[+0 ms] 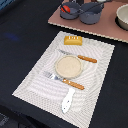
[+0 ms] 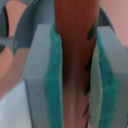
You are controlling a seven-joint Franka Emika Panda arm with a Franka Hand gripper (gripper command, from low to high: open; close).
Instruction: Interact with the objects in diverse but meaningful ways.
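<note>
In the wrist view my gripper [image 2: 75,75] is shut on a reddish-brown sausage [image 2: 75,35], held upright between the green pads [image 2: 54,85]. A grey pot part [image 2: 17,37] and a pinkish surface lie behind it. In the exterior view two grey-blue pots [image 1: 70,10] [image 1: 91,13] stand on a pinkish board [image 1: 100,27] at the back; something red, perhaps the tomato [image 1: 65,7], sits in the left pot. A tan plate [image 1: 68,66] lies on the striped placemat [image 1: 95,75], with an orange-handled knife [image 1: 80,56], an orange-handled fork [image 1: 65,80] and the yellow bread loaf [image 1: 73,40]. My gripper does not show clearly there.
A white toy fish lies at the placemat's near edge. A pale bowl [image 1: 123,17] stands on the board at the exterior view's right. The table under the placemat is black.
</note>
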